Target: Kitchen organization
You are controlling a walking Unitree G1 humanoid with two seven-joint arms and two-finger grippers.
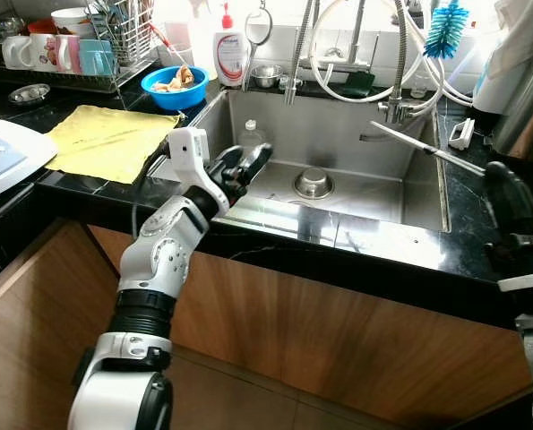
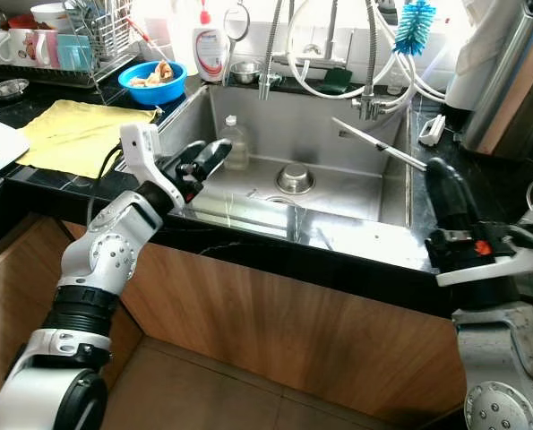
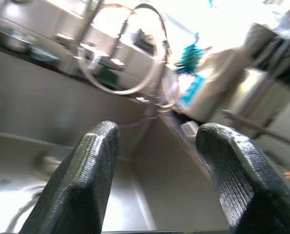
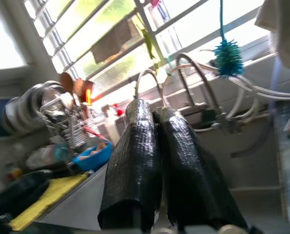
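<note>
Left end effector (image 1: 248,163): over near left corner of sink (image 1: 338,125), fingers apart, holding nothing. Right end effector (image 2: 441,179): above bench (image 2: 481,179) right of sink, fingers together, empty. Sink basin: clear bottle (image 1: 251,137) far left, small steel bowl (image 1: 313,184) centre. Yellow cloth (image 1: 105,139): left bench. Blue bowl (image 1: 175,87), dish rack (image 1: 78,49): far left. Progress, judged: early; sink items not yet moved.

The left wrist view is blurred — the sink (image 3: 135,195) and faucet hoses (image 3: 135,58) smear. At the frame's upper left, a small steel bowl is visible.
</note>
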